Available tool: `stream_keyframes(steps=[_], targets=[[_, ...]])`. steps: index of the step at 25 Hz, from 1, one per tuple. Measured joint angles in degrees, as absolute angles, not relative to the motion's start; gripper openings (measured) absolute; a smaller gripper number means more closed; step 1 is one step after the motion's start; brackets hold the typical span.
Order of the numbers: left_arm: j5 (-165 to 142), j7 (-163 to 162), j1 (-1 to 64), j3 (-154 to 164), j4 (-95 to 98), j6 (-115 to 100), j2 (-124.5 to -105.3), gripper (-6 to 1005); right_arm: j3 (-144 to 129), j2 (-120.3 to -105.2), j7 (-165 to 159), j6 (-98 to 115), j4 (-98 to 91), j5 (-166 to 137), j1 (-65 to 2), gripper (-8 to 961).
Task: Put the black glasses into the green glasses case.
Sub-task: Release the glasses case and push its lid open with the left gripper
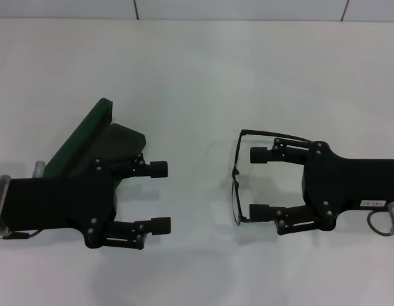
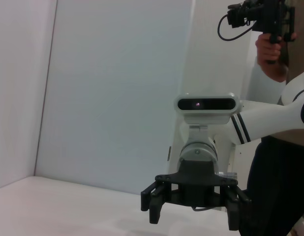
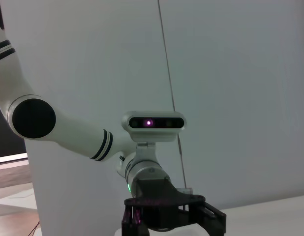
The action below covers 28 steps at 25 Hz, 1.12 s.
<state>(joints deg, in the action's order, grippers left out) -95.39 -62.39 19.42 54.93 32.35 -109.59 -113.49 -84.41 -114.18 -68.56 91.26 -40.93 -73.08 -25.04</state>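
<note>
Black-framed glasses (image 1: 238, 185) with thin temple arms and clear lenses are seen in the head view on the right half of the white tabletop (image 1: 197, 76), their front frame facing the middle of the table and their temples running back toward the right gripper (image 1: 259, 183). That black gripper is spread wide, with one fingertip just beside the upper temple and the other close to the lower end of the frame; contact with the frame cannot be confirmed, and nothing is clamped between the fingers. On the left half of the table, the dark green rectangular hard case (image 1: 88, 137) is shown with its lid raised, partly hidden behind the left gripper (image 1: 160, 196), which is likewise held wide open and empty, well apart from the glasses.

Neither the glasses nor the case is shown by the wrist views. In the left wrist view, the right gripper (image 2: 194, 209) is seen from the front under its wrist camera, with its fingers parted above the table, and a person (image 2: 277, 123) holding a black camera rig stands behind the white arm. In the right wrist view, only the left gripper (image 3: 164, 221) is presented, low against a pale wall panel (image 3: 230, 88), with its fingertips cut off by the picture's edge.
</note>
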Motion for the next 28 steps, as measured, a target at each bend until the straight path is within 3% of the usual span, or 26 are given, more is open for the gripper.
stream_keyframes(steps=[12,17,23,28], targets=[[-94.86,-62.43,19.43,54.45,32.43,-109.97,-113.59,784,-84.01,-114.13,-68.63,90.85,-40.77,-73.09,-24.63,869],[-92.70,-71.12,19.84,49.49,35.99,-109.89,-115.41,752,-79.24,-114.37,-68.33,90.72,-40.33,-73.15,-23.06,869],[-97.58,-103.02,16.97,46.71,69.50,-101.91,-119.81,715,-71.66,-115.17,-65.16,90.74,-39.84,-73.17,-18.72,869],[-115.90,-124.87,14.87,56.04,95.50,-93.60,-119.79,681,-69.84,-115.28,-64.61,90.91,-38.14,-72.82,-16.98,869]])
